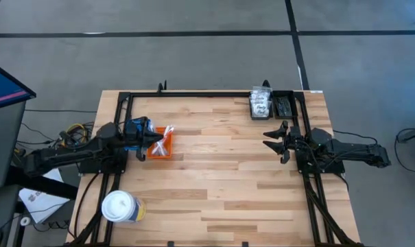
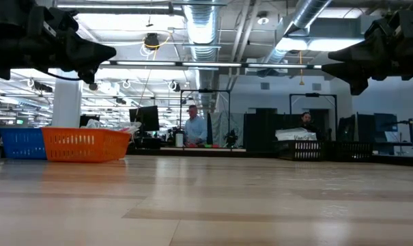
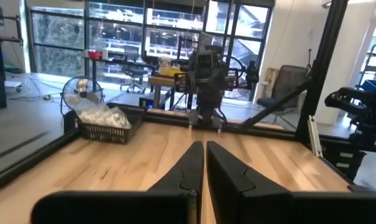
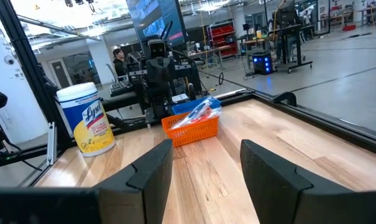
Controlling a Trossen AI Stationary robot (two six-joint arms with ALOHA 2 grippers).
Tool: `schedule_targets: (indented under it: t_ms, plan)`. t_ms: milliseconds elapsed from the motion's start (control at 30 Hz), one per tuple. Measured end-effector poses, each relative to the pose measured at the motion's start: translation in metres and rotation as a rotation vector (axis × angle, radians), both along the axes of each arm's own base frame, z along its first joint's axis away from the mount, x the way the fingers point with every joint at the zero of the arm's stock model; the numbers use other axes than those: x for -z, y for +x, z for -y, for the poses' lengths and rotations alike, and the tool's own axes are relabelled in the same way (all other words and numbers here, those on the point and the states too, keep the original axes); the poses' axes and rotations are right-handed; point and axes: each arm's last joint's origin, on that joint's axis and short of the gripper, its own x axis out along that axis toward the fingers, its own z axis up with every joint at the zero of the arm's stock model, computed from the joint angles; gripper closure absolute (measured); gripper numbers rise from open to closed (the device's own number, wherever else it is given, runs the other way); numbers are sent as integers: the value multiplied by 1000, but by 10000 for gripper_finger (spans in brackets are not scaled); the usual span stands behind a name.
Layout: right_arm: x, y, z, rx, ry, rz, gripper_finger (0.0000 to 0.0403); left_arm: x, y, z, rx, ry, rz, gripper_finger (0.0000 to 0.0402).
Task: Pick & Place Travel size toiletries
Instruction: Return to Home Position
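Both grippers are held above the table with nothing in them: the left gripper [image 3: 204, 163] is shown with its fingers pressed almost together, and the right gripper [image 4: 206, 149] with its fingers partly open. A wooden table [image 1: 221, 185] framed by black rails is seen from above. The left arm is folded at the table's left side, with its gripper's fingers over the orange bin. The right arm is folded at the right side and aimed inward. In the low view both are hung high over the boards, a posture judged to be one of rest, chosen so that nothing is struck. The blue bin and the orange bin [image 2: 83, 145] are set touching, side by side, within the left arm's reach. Two more bins are set side by side at the far right corner, within the right arm's reach. A Lysol wipes canister [image 4: 88, 118] is stood upright at the near left corner, well apart from the bins. The toiletries appear sorted by kind. Crinkly clear packets [image 3: 100, 115] are heaped in the inner black bin [image 3: 104, 132]. Thin toothbrush-like sticks [image 1: 165, 136] are laid in the orange bin. Short dark grey combs [image 1: 282, 106] are laid in the outer black bin [image 1: 291, 104]. The blue bin's contents cannot be made out. Every toiletry that can be seen lies in a bin, so the sorting is judged complete or nearly so.
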Motion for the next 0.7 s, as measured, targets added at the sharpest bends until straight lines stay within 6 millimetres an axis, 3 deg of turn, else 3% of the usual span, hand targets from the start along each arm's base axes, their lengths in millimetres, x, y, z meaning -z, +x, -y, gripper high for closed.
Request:
schedule_targets:
  t_ms: [367,700]
  plan:
    - [0,0,0,0,0,0,221,-7,-5,2,1,28,67,389]
    - [0,0,0,0,0,0,221,-19,-18,6,-17,175,192,389]
